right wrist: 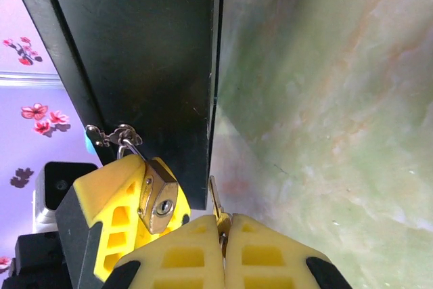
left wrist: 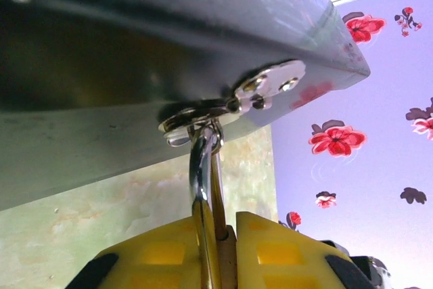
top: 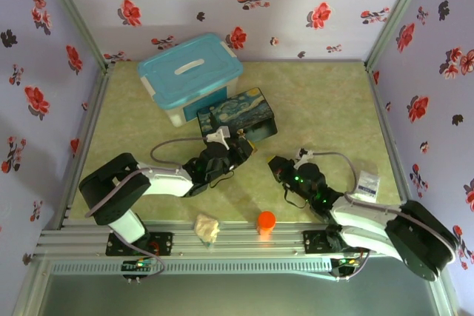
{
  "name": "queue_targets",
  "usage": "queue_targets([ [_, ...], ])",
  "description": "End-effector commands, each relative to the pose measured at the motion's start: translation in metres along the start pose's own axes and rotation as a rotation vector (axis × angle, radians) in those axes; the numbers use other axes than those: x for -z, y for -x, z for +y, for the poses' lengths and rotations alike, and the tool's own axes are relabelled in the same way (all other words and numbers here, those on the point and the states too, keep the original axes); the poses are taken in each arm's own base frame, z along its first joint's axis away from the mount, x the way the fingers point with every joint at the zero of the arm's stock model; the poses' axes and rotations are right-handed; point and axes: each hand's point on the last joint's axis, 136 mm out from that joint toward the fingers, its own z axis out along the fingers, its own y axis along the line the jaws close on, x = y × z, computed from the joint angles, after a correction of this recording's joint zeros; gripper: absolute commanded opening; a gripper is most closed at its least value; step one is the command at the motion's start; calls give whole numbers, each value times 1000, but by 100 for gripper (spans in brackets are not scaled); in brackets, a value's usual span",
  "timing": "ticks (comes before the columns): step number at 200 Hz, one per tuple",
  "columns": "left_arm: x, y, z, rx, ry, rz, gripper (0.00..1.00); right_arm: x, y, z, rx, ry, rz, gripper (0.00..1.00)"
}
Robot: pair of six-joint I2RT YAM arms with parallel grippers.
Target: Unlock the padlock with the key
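The brass padlock (right wrist: 160, 197) hangs by its silver shackle (left wrist: 200, 167) from the hasp (left wrist: 267, 86) of the painted tin box (top: 237, 116). My left gripper (left wrist: 223, 225) is shut on the padlock body, holding it at the box's front corner (top: 243, 147). The keyhole faces the right wrist camera. My right gripper (right wrist: 223, 235) is shut on the small key (right wrist: 215, 201); its blade points up beside the box's dark wall (right wrist: 149, 52). The key's tip stands a short way right of the keyhole, apart from it. The right gripper (top: 275, 168) sits just right of the left one.
A blue-lidded plastic tub (top: 190, 75) stands behind the tin box. An orange cylinder (top: 266, 221) and a beige lump (top: 207, 229) sit at the near edge by the rail. A white packet (top: 366, 183) lies at the right. Flowered walls enclose the green table (top: 318, 109).
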Motion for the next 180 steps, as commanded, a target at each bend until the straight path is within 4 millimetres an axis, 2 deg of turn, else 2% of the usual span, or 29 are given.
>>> queue_targets([
  [1,1,20,-45,45,-146,-67,0,-3,7,38,-33,155,-40,0],
  [54,2,24,-41,52,-132,-80,0,-10,-3,46,15,149,-10,0],
  [110,5,28,-47,54,-144,-93,0,-15,-10,33,-10,124,11,0],
  [158,10,31,-49,55,-160,-101,0,-18,-15,40,-28,194,36,0],
  [180,11,32,-48,54,-156,-104,0,-15,-15,31,-27,175,33,0],
])
